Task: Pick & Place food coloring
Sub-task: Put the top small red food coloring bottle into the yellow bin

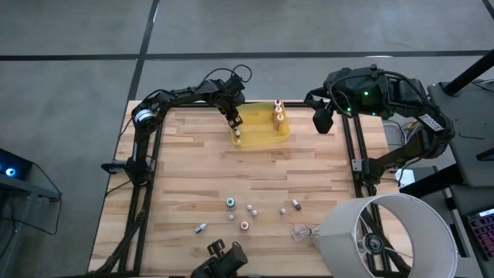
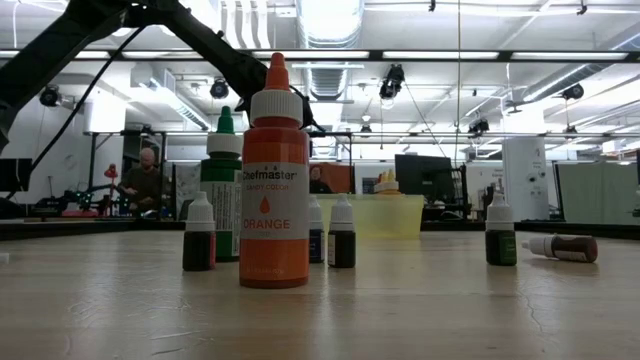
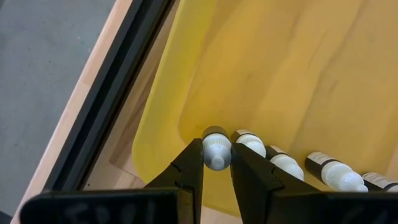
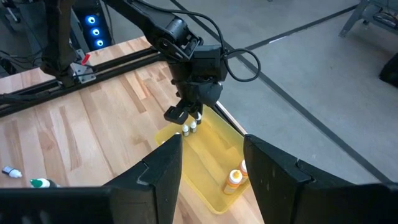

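While the left gripper (image 3: 216, 163) clamps a white-capped bottle (image 3: 216, 146), the translucent yellow tray (image 1: 266, 139) holds several more. Right gripper (image 4: 211, 165) hangs open, empty.

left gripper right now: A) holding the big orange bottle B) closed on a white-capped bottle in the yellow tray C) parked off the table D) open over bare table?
B: in the left wrist view the left gripper pinches a white-capped bottle inside the yellow tray.
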### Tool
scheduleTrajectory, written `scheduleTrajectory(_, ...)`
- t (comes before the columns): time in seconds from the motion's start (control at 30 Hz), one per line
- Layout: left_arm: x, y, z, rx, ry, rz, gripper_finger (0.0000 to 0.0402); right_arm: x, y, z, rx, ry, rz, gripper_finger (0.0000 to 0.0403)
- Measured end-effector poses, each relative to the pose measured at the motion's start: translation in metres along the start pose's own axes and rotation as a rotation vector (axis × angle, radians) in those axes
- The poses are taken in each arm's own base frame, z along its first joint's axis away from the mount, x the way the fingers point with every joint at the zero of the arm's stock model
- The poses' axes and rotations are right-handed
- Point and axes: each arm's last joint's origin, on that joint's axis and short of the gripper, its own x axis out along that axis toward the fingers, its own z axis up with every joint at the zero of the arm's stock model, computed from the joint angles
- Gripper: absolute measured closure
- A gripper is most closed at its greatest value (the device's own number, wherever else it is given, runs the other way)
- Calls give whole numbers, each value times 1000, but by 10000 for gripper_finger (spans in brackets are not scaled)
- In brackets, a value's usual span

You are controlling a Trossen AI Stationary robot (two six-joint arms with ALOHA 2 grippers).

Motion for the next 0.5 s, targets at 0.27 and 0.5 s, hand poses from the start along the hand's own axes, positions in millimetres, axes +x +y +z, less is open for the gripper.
scheduleTrajectory(0.27,0,0,0,-9,0,-2,353,0,0,0,0,0,0,238)
scheduleTrajectory(0.5,0,0,0,-11,0,-2,353,0,0,0,0,0,0,239)
